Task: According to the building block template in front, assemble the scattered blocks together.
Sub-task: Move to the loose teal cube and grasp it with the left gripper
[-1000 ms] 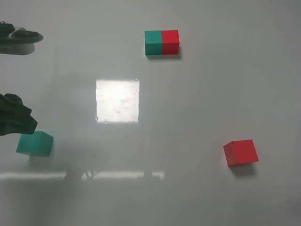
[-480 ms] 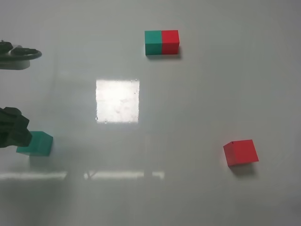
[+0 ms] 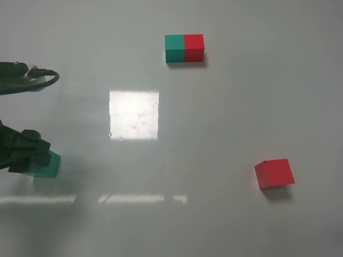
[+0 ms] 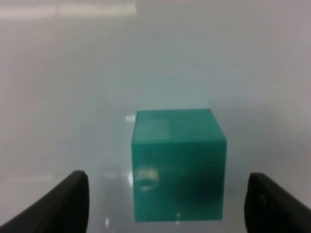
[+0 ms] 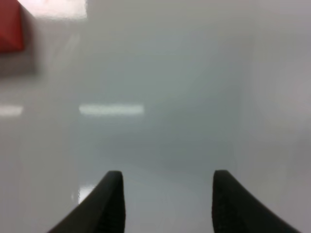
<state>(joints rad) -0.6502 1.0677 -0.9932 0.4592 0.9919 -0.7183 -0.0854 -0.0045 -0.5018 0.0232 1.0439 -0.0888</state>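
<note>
2 loose cubes sit well apart on the white table (image 3: 225, 118) — the green cube (image 4: 179, 167) at the left edge of the high view, the red cube (image 3: 274, 173) at lower right. The template bar (image 3: 184, 48), green half left and red half right, lies at the far side. The left gripper (image 4: 167, 206) is spread wide around the green cube, with a gap at each finger — no contact. The right gripper (image 5: 165, 196) is also spread, over bare table, clear of the red cube.
</note>
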